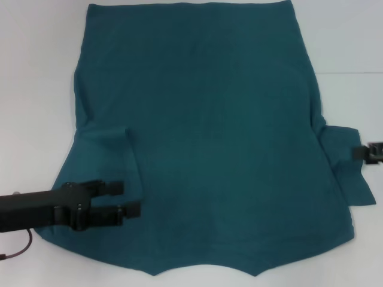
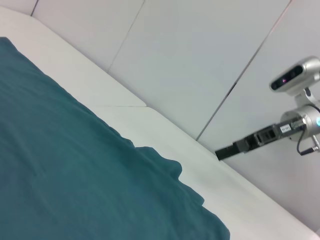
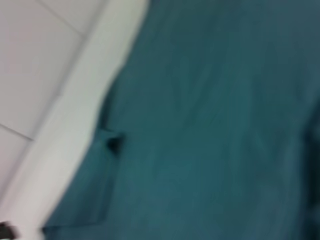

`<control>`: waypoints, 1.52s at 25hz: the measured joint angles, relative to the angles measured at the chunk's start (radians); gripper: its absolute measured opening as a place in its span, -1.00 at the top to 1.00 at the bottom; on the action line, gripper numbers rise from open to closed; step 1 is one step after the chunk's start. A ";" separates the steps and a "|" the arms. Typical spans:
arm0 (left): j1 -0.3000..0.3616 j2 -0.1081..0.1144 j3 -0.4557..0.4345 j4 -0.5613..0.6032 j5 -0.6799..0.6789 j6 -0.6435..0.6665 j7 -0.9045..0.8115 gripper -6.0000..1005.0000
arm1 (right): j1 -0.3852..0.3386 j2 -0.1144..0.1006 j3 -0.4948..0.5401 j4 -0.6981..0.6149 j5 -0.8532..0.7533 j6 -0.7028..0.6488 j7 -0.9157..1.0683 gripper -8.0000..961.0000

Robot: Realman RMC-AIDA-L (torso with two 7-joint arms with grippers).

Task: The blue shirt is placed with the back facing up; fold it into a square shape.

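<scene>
- I see the blue shirt (image 1: 209, 137) spread flat on the white bench (image 1: 36, 72).
- Left claw (image 1: 127, 199) sits over the left sleeve, fingers apart.
- Right claw (image 1: 372, 152) is at the right sleeve; I cannot tell its state.

No text, brand, number or sign can be read. The blue shirt (image 1: 209, 137) shows only plain cloth. In the left wrist view a small pale label sits on the right arm (image 2: 285, 128) near its wrist, too small to make out.
</scene>
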 joint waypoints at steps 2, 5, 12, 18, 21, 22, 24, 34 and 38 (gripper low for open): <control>-0.002 -0.003 -0.002 -0.002 -0.009 -0.012 -0.033 -0.79 | -0.021 -0.014 0.006 -0.031 -0.037 0.022 0.055 -0.45; -0.004 -0.012 -0.008 -0.005 -0.030 -0.041 -0.069 -0.81 | -0.066 -0.019 0.017 -0.082 -0.116 0.085 0.175 -0.44; -0.018 -0.021 -0.013 -0.018 -0.059 -0.086 -0.074 -0.83 | -0.083 -0.004 0.104 -0.074 -0.123 0.117 0.198 -0.41; -0.026 -0.027 -0.013 -0.021 -0.063 -0.113 -0.075 -0.83 | -0.049 0.038 0.114 -0.033 -0.107 0.203 0.188 -0.39; -0.027 -0.028 -0.013 -0.021 -0.070 -0.117 -0.075 -0.83 | -0.015 0.044 0.105 0.028 -0.114 0.262 0.184 -0.38; -0.027 -0.028 -0.013 -0.021 -0.075 -0.117 -0.076 -0.83 | -0.003 0.044 0.102 0.050 -0.121 0.286 0.182 -0.38; -0.026 -0.029 -0.013 -0.021 -0.088 -0.117 -0.076 -0.83 | 0.021 0.044 0.091 0.086 -0.126 0.325 0.180 -0.37; -0.018 -0.029 -0.013 -0.022 -0.121 -0.121 -0.077 -0.83 | 0.068 0.051 0.006 0.134 -0.128 0.417 0.190 -0.33; -0.017 -0.029 -0.013 -0.022 -0.126 -0.126 -0.077 -0.83 | 0.063 0.050 -0.008 0.134 -0.128 0.428 0.191 -0.32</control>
